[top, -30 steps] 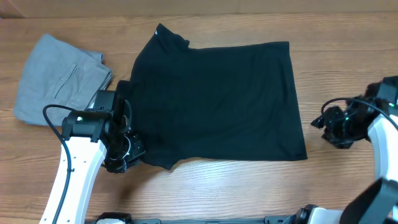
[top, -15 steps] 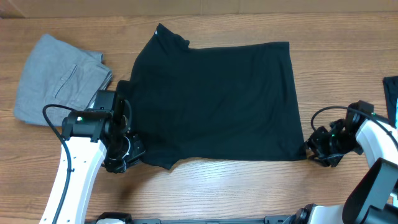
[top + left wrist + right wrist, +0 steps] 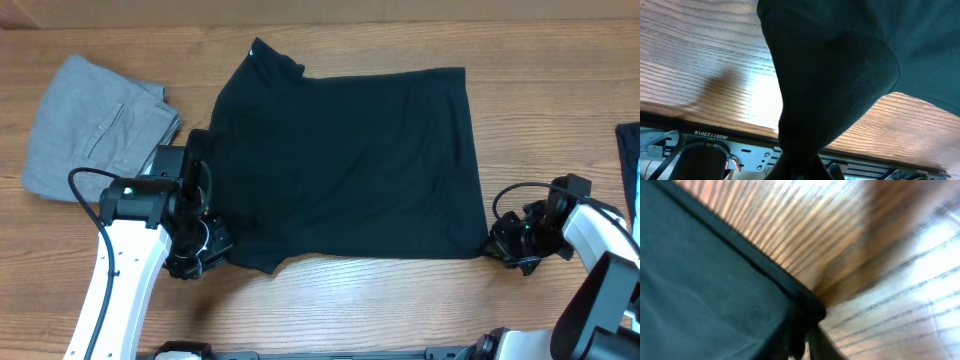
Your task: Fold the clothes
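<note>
The clothes [image 3: 350,160], a black garment, lie spread flat across the middle of the table in the overhead view. My left gripper [image 3: 203,252] is shut on the garment's near-left corner. In the left wrist view the black fabric [image 3: 840,60] narrows down into the shut left gripper [image 3: 800,172]. My right gripper [image 3: 497,247] sits at the near-right corner of the garment. The right wrist view shows the hemmed corner of the clothes [image 3: 705,295] in the closing right gripper [image 3: 802,347].
Light grey folded trousers [image 3: 95,130] lie at the far left, just beyond the left arm. A dark blue item [image 3: 630,150] shows at the right edge. A metal rail [image 3: 740,150] runs along the table's near edge.
My right gripper moved left to the garment's near-right corner and is closing on it. The left gripper and the garment stayed where they were.
</note>
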`<state>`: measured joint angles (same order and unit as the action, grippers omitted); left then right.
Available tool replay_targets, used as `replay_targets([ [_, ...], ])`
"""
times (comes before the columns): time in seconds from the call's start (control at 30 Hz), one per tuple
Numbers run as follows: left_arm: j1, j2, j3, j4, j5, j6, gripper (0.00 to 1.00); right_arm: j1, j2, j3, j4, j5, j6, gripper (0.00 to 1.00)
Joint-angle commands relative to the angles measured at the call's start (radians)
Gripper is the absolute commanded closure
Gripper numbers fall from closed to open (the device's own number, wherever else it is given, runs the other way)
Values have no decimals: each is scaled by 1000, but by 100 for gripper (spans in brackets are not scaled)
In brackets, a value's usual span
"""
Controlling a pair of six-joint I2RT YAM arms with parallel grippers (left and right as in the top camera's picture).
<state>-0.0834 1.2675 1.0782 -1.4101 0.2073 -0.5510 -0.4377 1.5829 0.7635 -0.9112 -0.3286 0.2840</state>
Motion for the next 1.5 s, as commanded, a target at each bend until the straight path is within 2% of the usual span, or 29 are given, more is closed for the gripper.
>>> replay_targets([
  [0.0, 5, -9, 19, -5, -18, 6, 96, -3, -5, 8, -18, 23, -5, 96],
  [0.1, 5, -9, 19, -18, -27, 13, 96, -3, -10, 53, -86, 31, -52, 96],
  [0.33, 5, -9, 19, -50, -35, 32, 96, -3, -65, 196, -262, 33, -53, 96],
  [0.53, 5, -9, 19, -33, -83, 31, 96, -2, -91, 279, -294, 13, -49, 96],
  [0.73, 5, -9, 19, 59, -142, 41, 96, -1, -90, 279, -223, -83, -40, 96],
  [1.1, 5, 11, 18, 354, -167, 233, 96, 13, -86, 278, -34, -147, 76, 96],
  [1.47, 5, 163, 18, 612, -196, 374, 96, 80, -35, 277, 186, -103, 166, 96],
])
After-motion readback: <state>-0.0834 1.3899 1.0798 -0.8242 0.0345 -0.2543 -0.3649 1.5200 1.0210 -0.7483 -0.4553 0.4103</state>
